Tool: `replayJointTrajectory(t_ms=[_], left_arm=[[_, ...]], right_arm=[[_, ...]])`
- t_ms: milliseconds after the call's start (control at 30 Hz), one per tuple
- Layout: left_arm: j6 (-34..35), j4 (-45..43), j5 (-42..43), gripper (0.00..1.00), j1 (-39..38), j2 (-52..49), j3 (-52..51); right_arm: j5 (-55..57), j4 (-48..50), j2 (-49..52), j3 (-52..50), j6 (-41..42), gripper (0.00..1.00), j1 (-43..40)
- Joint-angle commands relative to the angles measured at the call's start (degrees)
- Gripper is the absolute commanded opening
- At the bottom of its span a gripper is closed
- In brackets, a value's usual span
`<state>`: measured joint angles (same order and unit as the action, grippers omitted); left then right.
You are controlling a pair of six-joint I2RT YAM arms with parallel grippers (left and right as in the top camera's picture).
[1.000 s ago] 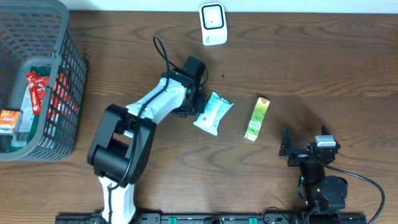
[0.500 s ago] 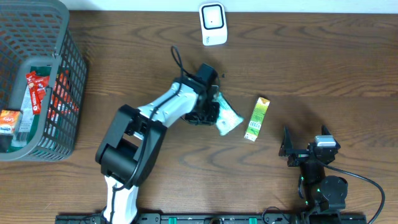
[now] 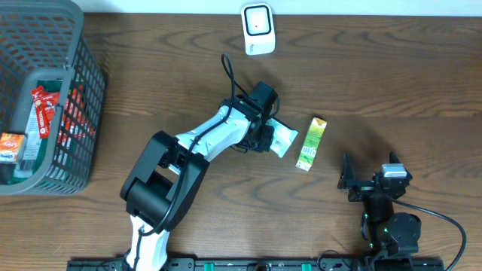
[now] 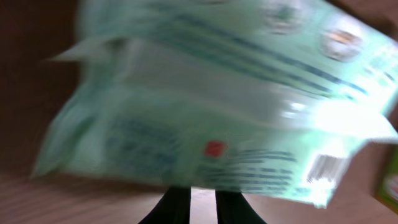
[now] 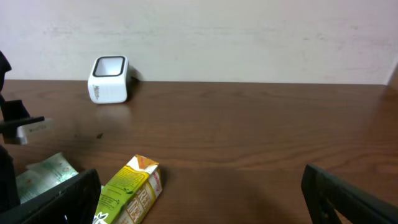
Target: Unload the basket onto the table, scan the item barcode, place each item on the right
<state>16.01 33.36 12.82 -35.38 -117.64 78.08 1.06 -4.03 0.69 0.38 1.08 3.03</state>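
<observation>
Basket far left, red packs inside. Scanner at far edge, well apart from everything else. Left gripper below it, touching left end of green packet; fingers close together under its blurred edge, clamped or not, cannot tell. Carton just right of packet, not touching. Right gripper low right, fingers spread wide, holding nothing.

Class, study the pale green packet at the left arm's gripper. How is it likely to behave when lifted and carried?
The packet probably flops: it looks like a soft, creased wrapper, touched at one edge by the left tool. It seems light, resting on the table. Its glossy film may slip.
</observation>
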Motion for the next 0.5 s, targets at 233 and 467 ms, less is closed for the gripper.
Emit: replayJointTrajectory(t_ms=[233,467], left_arm=[[-0.8,-6.3,-13.5,0.17,0.2,-1.3,-1.0],[0.0,-7.5,-13.2,0.17,0.2,-1.6,-1.0]], right_arm=[[-0.1,-0.2,-0.4,-0.1,0.1,0.99,-0.3],[-0.1,-0.2,-0.4,-0.1,0.1,0.99,-0.3]])
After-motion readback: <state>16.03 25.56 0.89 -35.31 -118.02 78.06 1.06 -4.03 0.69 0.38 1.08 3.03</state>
